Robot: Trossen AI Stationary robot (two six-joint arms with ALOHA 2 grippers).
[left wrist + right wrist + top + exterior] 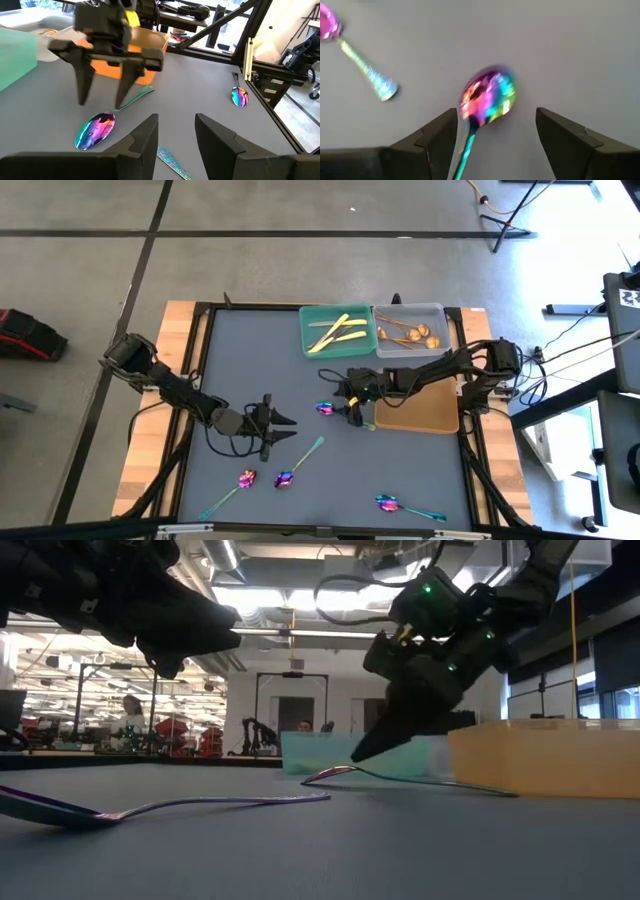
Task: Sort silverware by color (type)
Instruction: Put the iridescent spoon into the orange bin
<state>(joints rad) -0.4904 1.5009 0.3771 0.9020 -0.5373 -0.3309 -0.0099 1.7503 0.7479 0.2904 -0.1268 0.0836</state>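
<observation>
My right gripper [350,404] is open and low over an iridescent purple-blue spoon [487,97] on the mat, left of the orange tray [417,420]. Its two fingers stand on either side of the spoon where the bowl meets the teal handle, apart from it as far as the right wrist view shows. My left gripper [276,423] hangs open above the mat, pointing toward that spoon, with nothing between its fingers. Three more iridescent spoons [285,478] [247,478] [388,502] lie flat near the table's near edge.
At the far edge a green tray [322,315] holds pale gold knives [335,332], and a grey tray [440,315] beside it holds copper spoons [412,335]. The orange tray sits at the right edge. People stand in the room beyond the table.
</observation>
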